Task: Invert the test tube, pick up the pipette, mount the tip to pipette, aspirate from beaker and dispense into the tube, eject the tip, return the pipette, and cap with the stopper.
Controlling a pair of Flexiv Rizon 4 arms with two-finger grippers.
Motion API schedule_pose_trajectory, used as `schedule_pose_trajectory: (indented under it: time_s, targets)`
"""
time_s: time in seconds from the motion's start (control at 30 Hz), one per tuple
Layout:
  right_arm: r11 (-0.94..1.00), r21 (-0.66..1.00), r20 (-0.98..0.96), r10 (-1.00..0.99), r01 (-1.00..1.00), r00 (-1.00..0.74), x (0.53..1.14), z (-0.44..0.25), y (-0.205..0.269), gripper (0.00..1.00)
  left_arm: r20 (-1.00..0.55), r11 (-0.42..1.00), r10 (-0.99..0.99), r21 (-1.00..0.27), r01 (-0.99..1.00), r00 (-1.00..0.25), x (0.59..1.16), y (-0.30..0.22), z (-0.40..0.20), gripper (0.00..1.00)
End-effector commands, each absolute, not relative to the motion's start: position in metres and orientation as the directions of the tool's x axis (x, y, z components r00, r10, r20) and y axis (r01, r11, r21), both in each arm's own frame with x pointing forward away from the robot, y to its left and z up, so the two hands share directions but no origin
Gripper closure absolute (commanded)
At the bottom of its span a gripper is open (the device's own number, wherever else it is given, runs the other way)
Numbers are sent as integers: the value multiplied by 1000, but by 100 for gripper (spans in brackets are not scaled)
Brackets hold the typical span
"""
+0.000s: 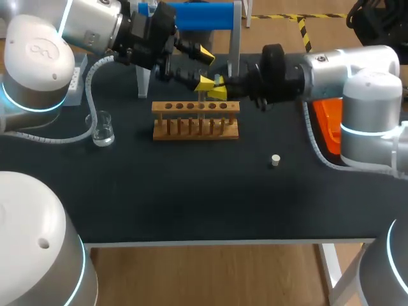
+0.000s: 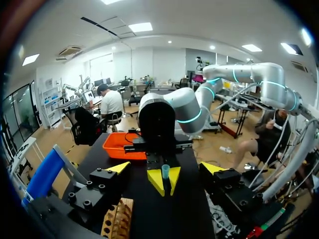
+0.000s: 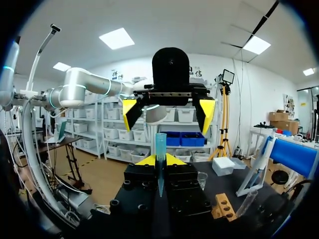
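1. While the right gripper (image 3: 160, 160) is closed on the blue pipette tip, pinching it upright between its yellow tips, the first step, inverting the tube, looks done.
2. The left gripper (image 1: 205, 69) faces it from the other side with its fingers spread wide and nothing held. The pipette tip is ahead of those fingers and neither of them touches it.
3. Both grippers meet just above the right-of-centre part of the wooden rack (image 1: 196, 120), so the pipette tip is held in the air over the rack.
4. The pipette tip's lower end seems tapered in the right wrist view.
5. The beaker (image 1: 102, 129) stands on the table well to the left of the rack, untouched.
6. The stopper (image 1: 275, 160) lies on the table in front of the rack and to its right, apart from both grippers.
7. A pipette cannot be made out on the blue stand (image 1: 191, 16) behind the rack.
8. I judge that fetching the pipette, mounting the tip, transferring liquid, ejecting the tip, returning the pipette and capping all remain.
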State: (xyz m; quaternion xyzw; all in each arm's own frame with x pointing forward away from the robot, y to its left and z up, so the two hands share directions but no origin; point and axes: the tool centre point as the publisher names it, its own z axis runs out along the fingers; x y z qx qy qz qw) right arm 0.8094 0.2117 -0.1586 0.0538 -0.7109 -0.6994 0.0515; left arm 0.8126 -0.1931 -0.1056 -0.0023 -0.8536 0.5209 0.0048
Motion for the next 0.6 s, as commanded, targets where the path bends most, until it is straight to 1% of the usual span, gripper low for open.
schedule_pose_trajectory:
  time_s: [0.03,0.6]
  targets:
    - [24,1000,0,-144,-3,-990,803,-166,181,100,7,458,9,-889,-2,-1000,813,-193,-106,0]
    - [46,999,1,-71,-2,-997,801,-196,83,100,7,458,9,-889,-2,-1000,813,-193,-106,0]
